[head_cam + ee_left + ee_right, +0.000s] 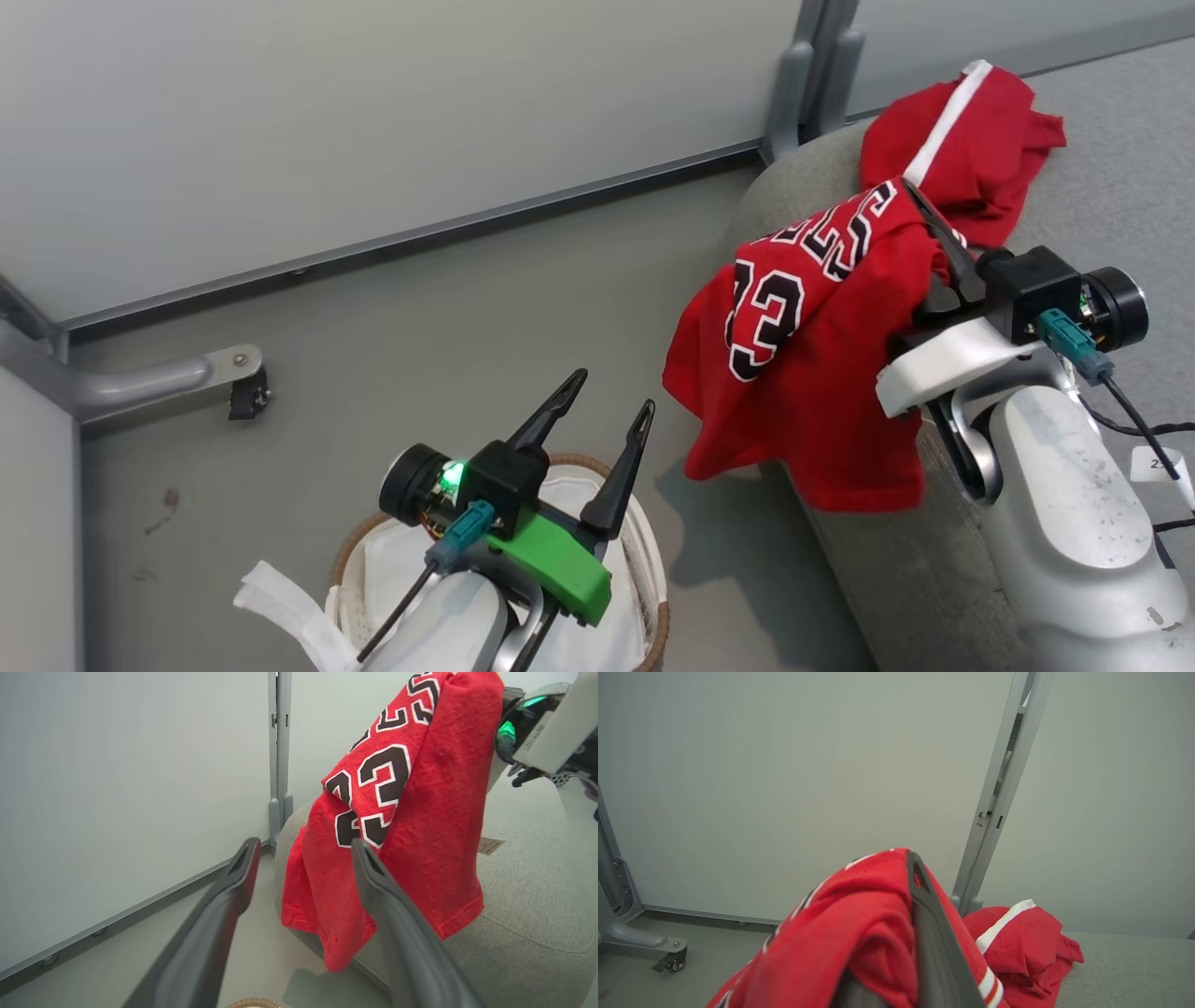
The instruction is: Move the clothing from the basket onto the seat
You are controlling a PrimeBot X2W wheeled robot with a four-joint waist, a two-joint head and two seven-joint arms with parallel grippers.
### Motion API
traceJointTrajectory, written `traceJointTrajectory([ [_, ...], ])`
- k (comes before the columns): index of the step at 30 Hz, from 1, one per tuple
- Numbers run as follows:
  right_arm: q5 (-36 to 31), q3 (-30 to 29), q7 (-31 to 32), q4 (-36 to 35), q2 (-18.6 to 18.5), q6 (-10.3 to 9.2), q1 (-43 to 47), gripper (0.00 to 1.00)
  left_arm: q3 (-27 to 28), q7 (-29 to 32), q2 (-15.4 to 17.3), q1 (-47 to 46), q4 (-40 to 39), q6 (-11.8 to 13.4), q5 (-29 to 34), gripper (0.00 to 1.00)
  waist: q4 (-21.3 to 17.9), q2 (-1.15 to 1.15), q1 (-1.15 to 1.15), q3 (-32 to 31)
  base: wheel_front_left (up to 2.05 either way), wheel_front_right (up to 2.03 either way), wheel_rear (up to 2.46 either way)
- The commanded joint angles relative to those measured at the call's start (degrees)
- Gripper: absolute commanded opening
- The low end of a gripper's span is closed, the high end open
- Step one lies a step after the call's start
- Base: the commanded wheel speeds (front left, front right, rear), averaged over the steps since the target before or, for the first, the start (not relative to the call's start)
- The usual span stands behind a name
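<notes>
The red jersey (822,373) with the black 23 hangs from my right gripper (910,194), which is shut on it; the cloth drapes over the fingers and down the rounded left edge of the grey seat (1111,196). In the right wrist view one dark finger (924,905) shows, and the jersey (859,933) hides the other. The red garment with the white stripe (980,140) lies bunched on the seat further back. My left gripper (613,390) stands open and empty above the basket (658,597), where the white liner (392,569) shows. From the left wrist, the jersey (420,812) hangs just beyond my fingertips.
Pale partition panels close off the back, joined at a grey post (812,84). A partition foot with a caster (245,385) sits on the grey floor at left. A small paper tag (490,845) lies on the seat. Open floor lies between basket and seat.
</notes>
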Motion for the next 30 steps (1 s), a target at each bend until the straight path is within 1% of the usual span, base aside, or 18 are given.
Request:
traceJointTrajectory([
  [1, -0.10, -0.44, -0.11, -0.34, -0.26, -0.06, -0.51, 0.00, 0.03, 0.04, 0.16, -1.01, -0.02, -0.13, 0.35, 1.00, -3.85, 0.00, 0.00, 2.83, 0.00, 0.00, 0.00],
  [7, -0.37, -2.12, -0.11, -0.71, -0.75, -0.06, -0.87, 0.00, -0.80, 0.04, 0.13, -2.44, -0.28, -0.13, 0.45, 1.00, -6.31, 0.00, 0.00, 5.10, 0.00, 0.00, 0.00],
  [11, 0.42, -3.19, -0.11, 0.29, -1.54, -0.06, -2.47, 0.00, -1.06, 0.04, 0.09, -3.32, -0.74, -0.13, -0.06, 1.00, -6.33, 0.00, 0.00, 6.83, 0.00, 0.00, 0.00],
  [14, -0.12, -4.18, -0.12, 1.56, -3.66, -0.07, -5.87, 0.00, -1.44, 0.04, 0.05, -4.41, -1.24, -0.13, 0.00, 1.00, -5.57, 0.00, 0.00, 8.50, 0.00, 0.00, 0.00],
  [16, -0.07, -5.02, -0.12, 2.08, -5.51, -0.06, -8.97, 0.00, -1.57, 0.04, 0.10, -5.02, -1.65, -0.13, 0.21, 1.00, -4.79, 0.00, 0.00, 9.75, 0.00, 0.00, 0.00],
  [22, -0.14, -7.70, -0.12, 4.67, -14.42, -0.07, -19.94, 0.00, -1.82, 0.04, 0.63, -7.25, -2.48, -0.14, 0.95, 1.00, -1.18, 0.00, 0.00, 13.82, 0.00, 0.00, 0.00],
  [25, 0.75, -8.95, -0.10, 7.86, -19.19, -0.06, -25.58, 0.00, -1.59, 0.04, 0.92, -8.61, -3.17, -0.14, 1.62, 1.00, 0.63, 0.00, 0.00, 16.68, 0.00, 0.00, 0.00],
  [27, 1.14, -9.01, 0.27, 10.42, -21.54, -0.06, -28.63, 0.00, -1.61, 0.04, 1.15, -9.59, -3.57, -0.14, 2.05, 1.00, 1.64, 0.00, 0.00, 18.97, 0.00, 0.00, 0.00],
  [28, 0.93, -9.05, 0.34, 12.87, -24.01, -0.07, -31.44, 0.00, -1.73, 0.04, 1.40, -10.70, -3.93, -0.14, 2.41, 1.00, 2.55, 0.00, 0.00, 21.31, 0.00, 0.00, 0.00],
  [30, 1.07, -9.55, 0.23, 15.10, -25.61, -0.07, -33.64, 0.00, -1.89, 0.04, 1.70, -11.93, -4.40, -0.14, 2.96, 1.00, 3.34, 0.00, 0.00, 23.80, 0.00, 0.00, 0.00],
])
